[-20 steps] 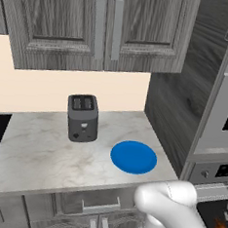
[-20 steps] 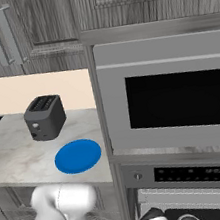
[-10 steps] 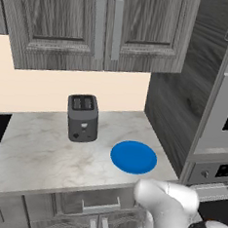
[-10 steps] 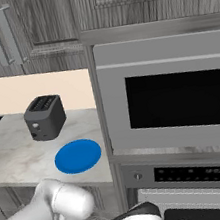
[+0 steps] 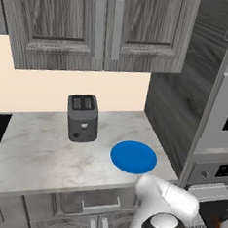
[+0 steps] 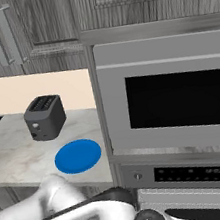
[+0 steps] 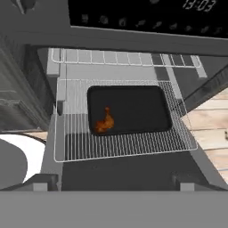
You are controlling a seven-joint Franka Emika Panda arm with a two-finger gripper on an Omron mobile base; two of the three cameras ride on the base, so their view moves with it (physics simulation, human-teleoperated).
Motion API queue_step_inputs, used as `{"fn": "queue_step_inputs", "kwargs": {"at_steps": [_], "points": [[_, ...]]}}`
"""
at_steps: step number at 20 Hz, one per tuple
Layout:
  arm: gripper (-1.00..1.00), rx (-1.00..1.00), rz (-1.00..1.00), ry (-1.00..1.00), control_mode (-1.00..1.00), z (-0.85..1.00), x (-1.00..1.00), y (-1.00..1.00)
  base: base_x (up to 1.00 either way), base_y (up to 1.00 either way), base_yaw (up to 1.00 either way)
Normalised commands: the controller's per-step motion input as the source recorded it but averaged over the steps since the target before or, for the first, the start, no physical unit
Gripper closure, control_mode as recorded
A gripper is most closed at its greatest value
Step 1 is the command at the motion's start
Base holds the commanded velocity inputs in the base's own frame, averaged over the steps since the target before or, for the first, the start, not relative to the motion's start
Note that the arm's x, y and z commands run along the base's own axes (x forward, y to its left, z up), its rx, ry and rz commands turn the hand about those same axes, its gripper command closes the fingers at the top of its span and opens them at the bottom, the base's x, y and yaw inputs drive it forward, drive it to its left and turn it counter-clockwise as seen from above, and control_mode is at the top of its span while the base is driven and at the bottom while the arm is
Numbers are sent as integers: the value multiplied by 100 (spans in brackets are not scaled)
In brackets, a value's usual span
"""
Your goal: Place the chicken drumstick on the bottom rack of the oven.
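Note:
In the hand view the oven (image 7: 133, 40) stands open with its dark control strip at the top. A wire rack (image 7: 75, 142) is drawn out toward me, below a second rack (image 7: 124, 58) further in. A dark tray (image 7: 142, 109) rests on the drawn-out rack. The chicken drumstick (image 7: 105, 121), small and reddish-orange, lies near the tray's front left corner. My gripper (image 7: 115, 181) hangs open above and in front of it, with nothing between the fingers. The oven's control strip with its round knob (image 6: 138, 176) also appears in the right base view.
A blue plate (image 5: 133, 157) and a dark toaster (image 5: 82, 117) stand on the marble counter (image 5: 34, 153) left of the oven column. A silver-framed appliance with a dark window (image 6: 175, 96) sits above the oven. The open oven door (image 7: 133, 182) lies below the rack.
The arm has swung lower toward the oven, so its dark elbow joint now shows at the bottom of both base views. Counter, plate and toaster have not moved. The gripper stays open.

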Motion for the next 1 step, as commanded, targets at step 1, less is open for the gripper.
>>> {"fn": "queue_step_inputs", "kwargs": {"at_steps": [1], "points": [[-100, -8, 0, 0, -100, 100, -45, 18, 0, 0, 0]]}}
